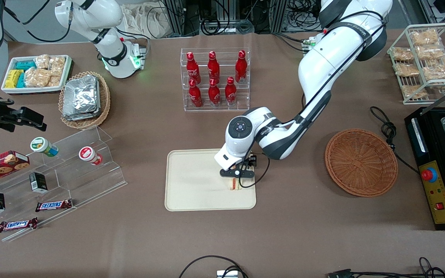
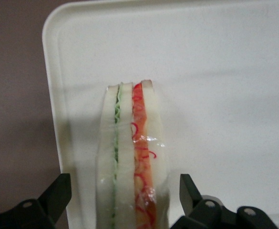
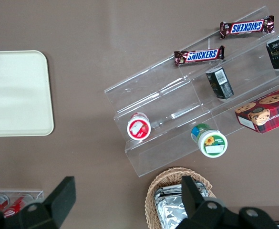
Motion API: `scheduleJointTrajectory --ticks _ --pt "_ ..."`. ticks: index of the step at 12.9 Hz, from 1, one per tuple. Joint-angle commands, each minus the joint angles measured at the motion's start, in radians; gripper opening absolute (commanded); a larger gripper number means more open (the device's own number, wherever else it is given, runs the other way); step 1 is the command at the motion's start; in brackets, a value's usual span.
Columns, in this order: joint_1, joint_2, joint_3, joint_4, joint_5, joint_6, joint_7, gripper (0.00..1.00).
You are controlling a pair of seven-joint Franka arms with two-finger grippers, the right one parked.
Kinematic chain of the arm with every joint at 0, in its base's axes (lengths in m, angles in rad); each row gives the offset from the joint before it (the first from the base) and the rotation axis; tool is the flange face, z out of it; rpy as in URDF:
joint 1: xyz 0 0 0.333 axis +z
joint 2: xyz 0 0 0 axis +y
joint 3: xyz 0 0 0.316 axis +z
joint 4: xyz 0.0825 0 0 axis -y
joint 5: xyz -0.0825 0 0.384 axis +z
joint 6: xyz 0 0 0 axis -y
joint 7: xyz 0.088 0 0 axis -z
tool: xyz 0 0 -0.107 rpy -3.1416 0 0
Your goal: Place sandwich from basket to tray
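The sandwich (image 1: pixel 233 185) stands on its edge on the cream tray (image 1: pixel 191 181), near the tray's side closest to the working arm's end. Its green and red filling layers face the wrist camera, on the sandwich (image 2: pixel 132 157) over the tray (image 2: pixel 225 71). My gripper (image 1: pixel 236 178) hangs just above the sandwich and straddles it. In the wrist view the gripper (image 2: pixel 125 191) is open, with a gap between each black finger (image 2: pixel 58 191) and the bread. The round reddish-brown basket (image 1: pixel 360 162) sits empty toward the working arm's end of the table.
A rack of red bottles (image 1: pixel 214 79) stands farther from the front camera than the tray. A clear stepped shelf (image 1: pixel 72 166) with snacks, an oval basket of foil packs (image 1: pixel 84 98) and a white bin (image 1: pixel 37 73) lie toward the parked arm's end. A black appliance (image 1: pixel 439 166) flanks the basket.
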Motion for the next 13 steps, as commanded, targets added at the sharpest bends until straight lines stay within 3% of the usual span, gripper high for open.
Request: scheduleJointTrajectory --ticks 1,6,9,13 --pt "-0.01 -0.034 0.006 0.096 -0.003 -0.137 -0.029 1.0" --pt "0.037 -0.123 0.008 0.219 -0.095 -0.364 -0.03 1.0" --pt "0.075 -0.216 0.009 0.217 -0.084 -0.484 -0.055 1.0" --pt "0.235 -0.336 0.005 0.211 -0.115 -0.617 0.008 1.0"
